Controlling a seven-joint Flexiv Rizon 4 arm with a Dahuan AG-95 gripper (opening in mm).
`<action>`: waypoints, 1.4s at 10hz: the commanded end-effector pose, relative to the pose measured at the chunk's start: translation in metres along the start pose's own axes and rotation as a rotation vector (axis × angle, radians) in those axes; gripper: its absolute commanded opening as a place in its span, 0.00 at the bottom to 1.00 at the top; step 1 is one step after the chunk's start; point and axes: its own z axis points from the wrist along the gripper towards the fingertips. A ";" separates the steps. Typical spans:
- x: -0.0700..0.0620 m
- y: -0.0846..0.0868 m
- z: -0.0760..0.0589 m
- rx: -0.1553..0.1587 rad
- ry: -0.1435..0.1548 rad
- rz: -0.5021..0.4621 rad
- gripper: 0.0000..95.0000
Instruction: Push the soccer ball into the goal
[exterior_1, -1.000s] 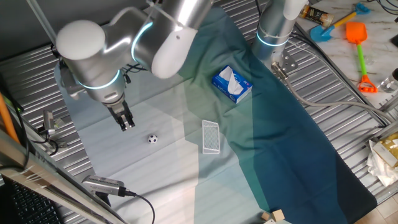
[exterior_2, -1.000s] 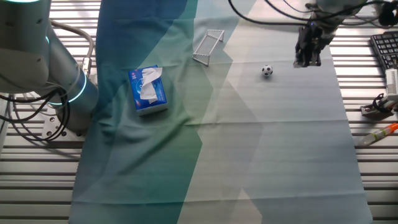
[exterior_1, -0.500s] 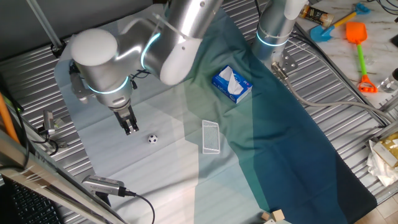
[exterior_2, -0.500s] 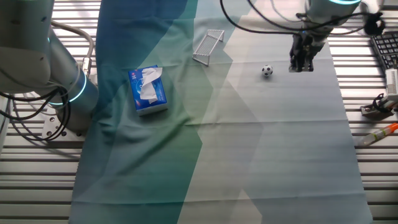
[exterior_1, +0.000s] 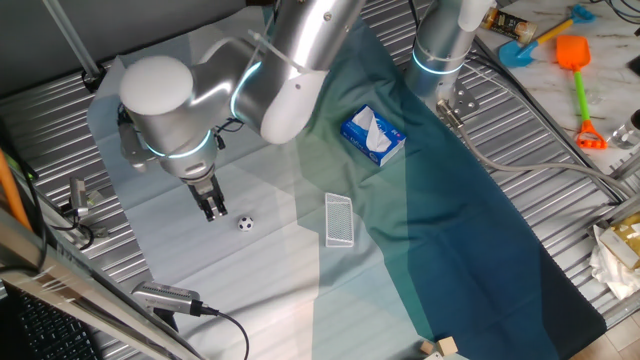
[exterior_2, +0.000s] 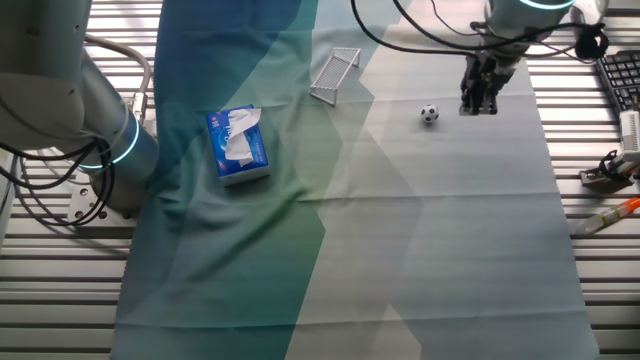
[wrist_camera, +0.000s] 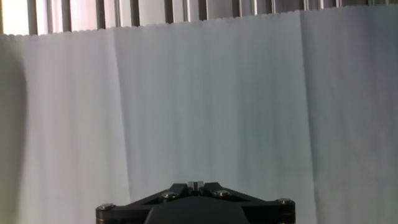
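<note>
— Where's the ball (exterior_1: 245, 223)?
— On the pale cloth (exterior_1: 200, 260), just right of the pincer (exterior_1: 214, 211), left of the goal (exterior_1: 340, 220).
— And the pincer?
— Fingers together, holding nothing.

A tiny black-patched white ball (exterior_1: 245, 224) sits on the pale cloth, well apart from the goal (exterior_1: 340, 220), a small white netted frame lying nearby on the same cloth.

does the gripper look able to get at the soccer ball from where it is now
Probably yes. The gripper hangs just beside the soccer ball on the side away from the goal, with only bare cloth between them. Whether it is low enough for contact is unclear.
</note>
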 end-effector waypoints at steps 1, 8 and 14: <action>0.003 0.000 -0.001 0.012 0.003 -0.012 0.00; 0.003 0.000 -0.001 0.022 0.005 -0.030 0.00; 0.003 0.000 -0.001 0.026 0.006 -0.020 0.00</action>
